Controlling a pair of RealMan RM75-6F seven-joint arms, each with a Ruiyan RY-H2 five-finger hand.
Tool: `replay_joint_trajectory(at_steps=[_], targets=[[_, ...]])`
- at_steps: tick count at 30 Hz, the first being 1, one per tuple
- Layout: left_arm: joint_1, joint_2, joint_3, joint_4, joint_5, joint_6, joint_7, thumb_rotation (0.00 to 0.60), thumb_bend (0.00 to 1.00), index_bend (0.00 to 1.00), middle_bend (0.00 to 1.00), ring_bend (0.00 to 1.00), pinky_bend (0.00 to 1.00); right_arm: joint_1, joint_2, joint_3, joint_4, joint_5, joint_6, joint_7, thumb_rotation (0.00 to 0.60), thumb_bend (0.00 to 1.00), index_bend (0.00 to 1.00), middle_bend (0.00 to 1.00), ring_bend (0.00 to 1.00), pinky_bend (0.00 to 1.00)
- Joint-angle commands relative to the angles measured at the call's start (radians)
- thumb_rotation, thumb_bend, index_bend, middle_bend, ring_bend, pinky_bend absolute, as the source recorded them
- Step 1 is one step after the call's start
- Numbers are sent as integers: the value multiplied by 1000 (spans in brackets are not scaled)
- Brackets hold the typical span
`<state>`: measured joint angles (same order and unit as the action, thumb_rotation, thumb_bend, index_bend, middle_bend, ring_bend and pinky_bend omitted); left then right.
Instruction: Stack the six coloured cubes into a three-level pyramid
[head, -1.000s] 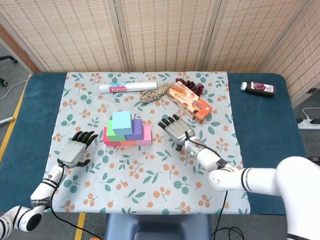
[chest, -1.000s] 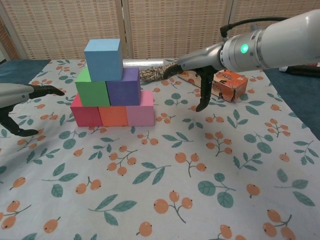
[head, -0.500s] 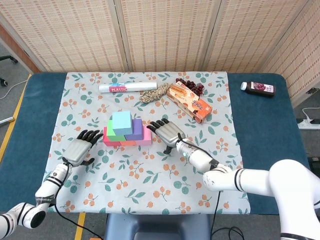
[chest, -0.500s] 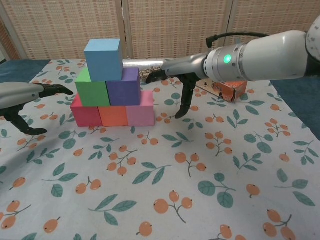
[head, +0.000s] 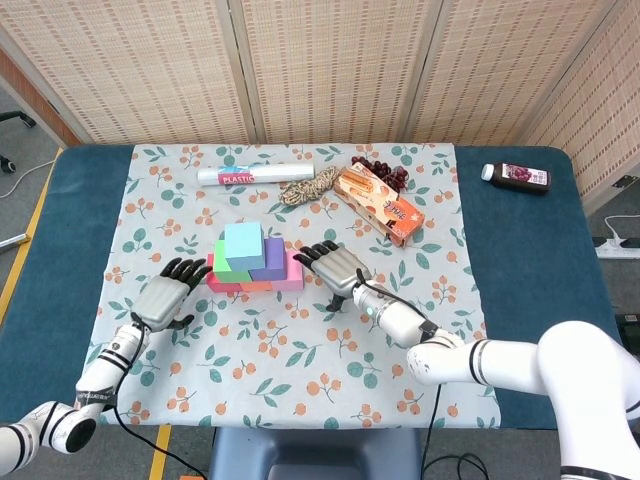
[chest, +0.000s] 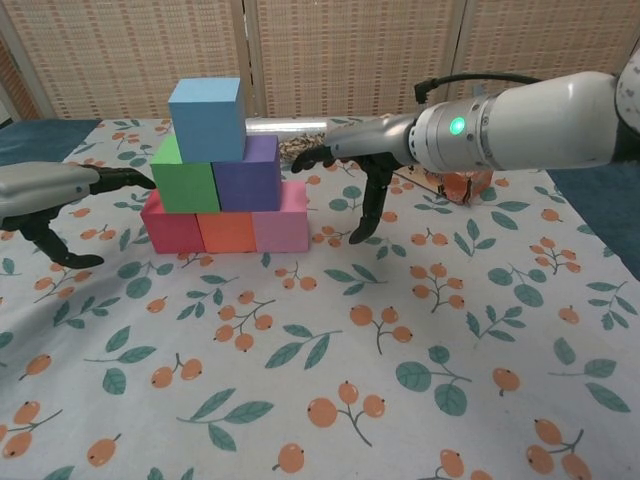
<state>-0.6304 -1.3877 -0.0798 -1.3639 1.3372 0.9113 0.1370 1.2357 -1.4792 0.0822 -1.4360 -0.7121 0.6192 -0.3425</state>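
Chest view showed my left hand (chest: 45, 190) and right hand (chest: 350, 165), both spread and empty, had drawn in at nine and three o'clock of the finished pyramid (chest: 225, 170), so I judged only squaring remained.

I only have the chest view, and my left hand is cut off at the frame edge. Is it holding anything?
Observer: No. The head view shows the whole left hand, empty, with its fingers spread, just left of the red cube.
Operator: Is there anything far right that I can't see?
Observer: A dark juice bottle lies on the bare blue table, well away from the right hand.
Operator: My arm hides the orange box. What's behind it?
Observer: Dark red grapes lie just beyond the orange box.
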Motion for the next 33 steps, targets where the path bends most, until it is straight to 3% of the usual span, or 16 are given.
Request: replay_joint_trajectory(at_steps=[1,33], targets=[[-3,0,-1,-2,-2,-2,3,600,298,0,0,0,1,0,-1,0,1,-1,0,1,600,34,0,0,0,0],[-43,-16,-1,-6,-32,-34,46,600,302,0,0,0,1,6,-48,19,36,7,2,17,600,34,0,0,0,0]])
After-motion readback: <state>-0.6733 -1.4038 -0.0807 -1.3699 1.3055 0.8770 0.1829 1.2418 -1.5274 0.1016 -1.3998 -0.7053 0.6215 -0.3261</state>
